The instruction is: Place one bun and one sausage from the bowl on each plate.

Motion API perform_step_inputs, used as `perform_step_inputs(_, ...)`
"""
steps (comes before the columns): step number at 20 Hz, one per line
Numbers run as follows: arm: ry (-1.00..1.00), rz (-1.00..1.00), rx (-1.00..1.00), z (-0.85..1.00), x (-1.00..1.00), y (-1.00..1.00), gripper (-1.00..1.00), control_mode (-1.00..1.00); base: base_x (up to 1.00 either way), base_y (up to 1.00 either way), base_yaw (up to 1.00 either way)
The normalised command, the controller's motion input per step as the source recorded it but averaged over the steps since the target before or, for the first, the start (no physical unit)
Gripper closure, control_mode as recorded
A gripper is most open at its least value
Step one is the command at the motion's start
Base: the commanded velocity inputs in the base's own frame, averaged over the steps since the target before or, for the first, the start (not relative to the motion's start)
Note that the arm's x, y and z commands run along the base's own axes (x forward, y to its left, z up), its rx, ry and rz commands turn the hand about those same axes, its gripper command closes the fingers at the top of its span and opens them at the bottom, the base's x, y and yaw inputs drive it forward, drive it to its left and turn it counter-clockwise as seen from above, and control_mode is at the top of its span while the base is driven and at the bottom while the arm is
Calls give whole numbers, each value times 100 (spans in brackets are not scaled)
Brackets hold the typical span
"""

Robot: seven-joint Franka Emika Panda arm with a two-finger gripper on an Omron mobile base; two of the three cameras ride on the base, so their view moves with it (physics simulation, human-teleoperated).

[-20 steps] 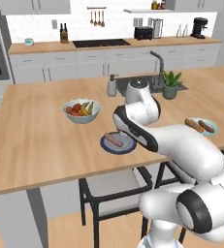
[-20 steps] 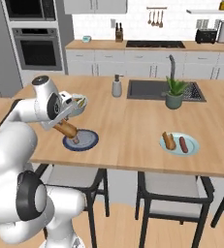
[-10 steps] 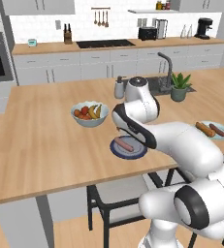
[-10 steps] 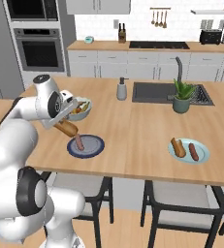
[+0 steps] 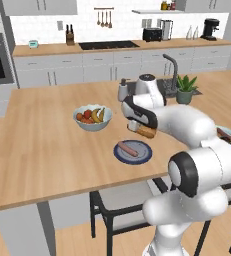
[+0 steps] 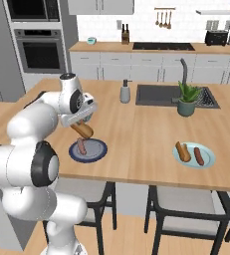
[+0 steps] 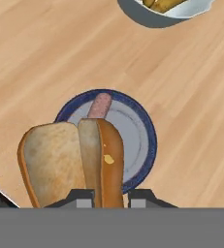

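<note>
Base rolled left, hand (image 7: 111,197) clenched on bun (image 5: 146,132) (tilted), above dark plate (image 5: 145,156) holding sausage (image 5: 128,148)

Legible text: none in any view.
Labels and brands: none readable on the built-in dark oven (image 6: 39,50), the black toaster (image 5: 151,34) or the grey soap dispenser (image 6: 125,92).
Numbers and signs: none visible.
</note>
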Motion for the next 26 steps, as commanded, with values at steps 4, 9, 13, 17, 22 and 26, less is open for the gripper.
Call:
perform_step_inputs(4, 14, -56, 4, -49, 52, -40, 100, -100, 0, 0, 0)
perform_step_inputs(9, 6, -50, 11, -53, 1, 12, 100, -100, 0, 0, 0)
perform_step_inputs(13, 14, -21, 11, -32, 5, 3, 100, -100, 0, 0, 0)
perform_step_inputs(17, 3, 1, 4, -14, 60, -21, 100, -100, 0, 0, 0)
perform_step_inputs(22, 12, 15, 0, -39, 17, -25, 100, -100, 0, 0, 0)
perform_step_inputs(26, 1, 6, 0, -42, 0, 11, 100, -100, 0, 0, 0)
